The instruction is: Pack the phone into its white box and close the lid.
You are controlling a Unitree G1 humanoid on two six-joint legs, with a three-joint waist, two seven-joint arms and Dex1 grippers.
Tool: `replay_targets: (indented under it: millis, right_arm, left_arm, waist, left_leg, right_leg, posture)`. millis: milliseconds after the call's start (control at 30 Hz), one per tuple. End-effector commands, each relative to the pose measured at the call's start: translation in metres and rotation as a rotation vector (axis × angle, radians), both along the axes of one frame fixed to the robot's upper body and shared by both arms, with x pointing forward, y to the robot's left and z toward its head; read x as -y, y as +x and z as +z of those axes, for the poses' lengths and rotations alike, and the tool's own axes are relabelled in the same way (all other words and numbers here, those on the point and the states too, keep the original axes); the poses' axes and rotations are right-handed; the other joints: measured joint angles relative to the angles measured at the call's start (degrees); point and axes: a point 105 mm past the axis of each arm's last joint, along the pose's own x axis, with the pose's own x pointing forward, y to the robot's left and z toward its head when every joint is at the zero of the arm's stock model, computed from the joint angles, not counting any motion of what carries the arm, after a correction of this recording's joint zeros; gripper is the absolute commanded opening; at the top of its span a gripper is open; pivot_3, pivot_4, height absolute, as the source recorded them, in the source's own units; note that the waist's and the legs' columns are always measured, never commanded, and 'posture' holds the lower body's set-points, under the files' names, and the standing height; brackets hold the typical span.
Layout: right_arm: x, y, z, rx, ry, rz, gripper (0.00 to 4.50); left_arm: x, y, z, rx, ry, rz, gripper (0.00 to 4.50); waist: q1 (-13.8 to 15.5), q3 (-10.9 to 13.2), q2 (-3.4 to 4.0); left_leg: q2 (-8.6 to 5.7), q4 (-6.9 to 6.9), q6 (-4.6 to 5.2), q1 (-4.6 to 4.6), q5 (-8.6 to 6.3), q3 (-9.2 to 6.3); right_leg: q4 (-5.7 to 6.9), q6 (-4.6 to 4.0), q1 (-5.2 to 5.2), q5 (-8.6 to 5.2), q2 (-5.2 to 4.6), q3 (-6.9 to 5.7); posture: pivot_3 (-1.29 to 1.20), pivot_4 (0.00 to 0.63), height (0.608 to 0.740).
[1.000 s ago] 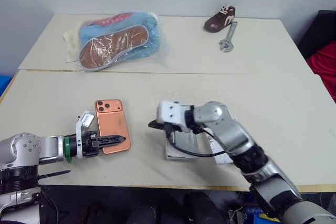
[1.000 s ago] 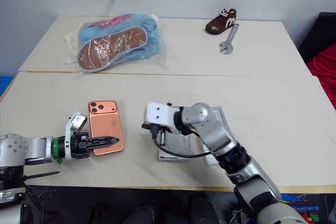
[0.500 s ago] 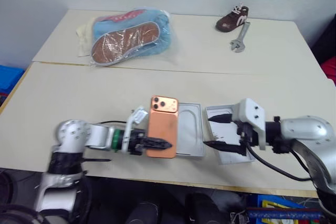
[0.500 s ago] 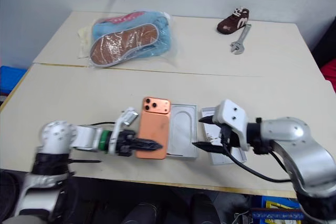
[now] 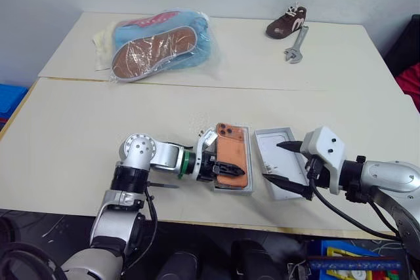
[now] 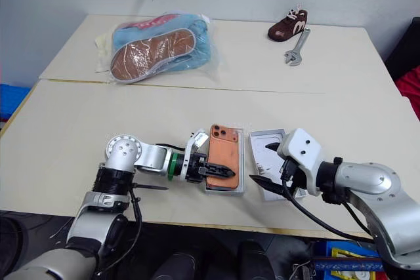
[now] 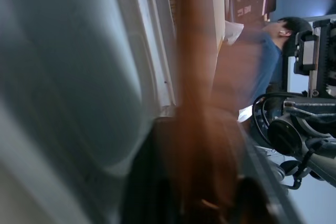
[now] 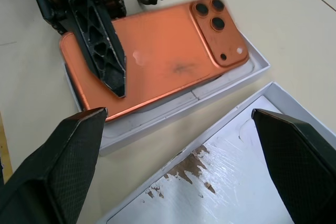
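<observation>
Left gripper [image 5: 226,169] carried phone [image 5: 231,155] from bare table toward 3 o'clock; phone ended tilted over white box [image 5: 248,187], gripper finger across its back. Right gripper [image 5: 283,162] withdrew toward 3 o'clock off box, spread its fingers wide, finished over lid [image 5: 282,159], just beside box at its 3 o'clock.

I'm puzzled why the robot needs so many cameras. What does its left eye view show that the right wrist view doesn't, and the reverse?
The left eye view adds the wide table, bagged shoes, a small brown shoe and a wrench. The right wrist view adds close detail: three lenses on the phone, rusty specks inside the lid. Both show the phone over the white box, the left gripper over it, the lid alongside, and the open right gripper.
</observation>
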Motion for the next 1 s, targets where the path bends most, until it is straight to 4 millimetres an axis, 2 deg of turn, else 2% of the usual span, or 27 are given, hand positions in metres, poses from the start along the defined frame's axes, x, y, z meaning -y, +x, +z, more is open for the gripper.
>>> replay_targets:
  millis: [33, 133, 267, 433, 533, 667, 867, 1000]
  right_arm:
    - [-0.004, -0.004, 0.008, 0.046, 0.013, 0.011, 4.50]
    - [-0.003, -0.005, 0.007, 0.046, 0.014, 0.005, 4.50]
    - [-0.004, -0.006, 0.006, 0.044, 0.017, 0.002, 4.50]
    - [-0.002, -0.005, 0.003, 0.040, 0.004, -0.027, 4.50]
    - [0.004, 0.000, -0.002, 0.012, -0.021, -0.107, 4.50]
    - [0.005, 0.004, -0.007, -0.022, -0.033, -0.194, 4.50]
    - [0.000, 0.006, -0.021, -0.099, 0.000, -0.296, 4.50]
    - [-0.002, 0.014, -0.029, -0.133, 0.030, -0.378, 4.50]
  left_arm:
    - [0.004, 0.004, 0.017, 0.045, -0.040, -0.018, 2.29]
    - [0.003, 0.004, 0.025, 0.071, -0.056, -0.035, 3.25]
    - [-0.005, -0.008, 0.039, 0.160, -0.050, -0.120, 4.47]
    - [-0.010, -0.022, 0.046, 0.284, 0.005, -0.201, 4.47]
    - [-0.016, -0.030, 0.045, 0.387, 0.062, -0.242, 4.47]
    - [-0.026, -0.030, 0.048, 0.505, 0.079, -0.235, 4.47]
    - [-0.059, -0.028, 0.045, 0.614, 0.166, -0.251, 4.47]
    - [-0.081, -0.037, 0.064, 0.800, 0.100, -0.300, 4.47]
  waist:
    - [0.0, 0.0, 0.00]
    - [0.0, 0.0, 0.00]
    - [-0.1, 0.0, -0.01]
    - [-0.1, 0.0, -0.01]
    - [-0.1, 0.0, -0.01]
    - [-0.1, 0.0, -0.01]
    - [-0.2, 0.0, 0.02]
    - [-0.3, 0.0, 0.05]
  left_leg:
    - [0.00, 0.00, 0.00, 0.00, 0.00, 0.01]
    - [0.00, 0.00, 0.00, 0.00, 0.00, 0.07]
    - [0.04, 0.00, -0.01, -0.01, 0.00, 0.18]
    - [0.03, -0.01, -0.01, -0.03, 0.00, 0.23]
    - [0.02, -0.02, -0.01, -0.03, 0.00, 0.23]
    - [0.02, -0.03, -0.01, -0.03, 0.00, 0.26]
    - [0.07, -0.10, -0.04, -0.03, 0.02, 0.34]
    - [0.08, -0.16, -0.04, -0.02, 0.02, 0.39]
  right_leg:
    - [0.02, 0.00, -0.02, 0.00, 0.00, 0.00]
    - [0.03, 0.00, -0.04, 0.00, -0.01, 0.00]
    - [0.10, 0.00, -0.15, 0.00, -0.02, 0.01]
    - [0.14, 0.00, -0.30, 0.00, -0.01, 0.01]
    - [0.14, 0.00, -0.31, 0.00, -0.02, 0.01]
    - [0.12, 0.00, -0.32, 0.00, -0.02, 0.01]
    - [0.09, 0.00, -0.36, 0.00, -0.01, 0.01]
    - [0.07, 0.00, -0.40, 0.00, -0.01, -0.01]
  posture:
    - [0.00, 0.150, 0.740]
    - [0.00, 0.150, 0.740]
    - [0.00, 0.150, 0.740]
    - [0.00, 0.150, 0.740]
    - [0.00, 0.150, 0.740]
    - [0.00, 0.150, 0.740]
    - [0.00, 0.150, 0.740]
    - [0.00, 0.150, 0.740]
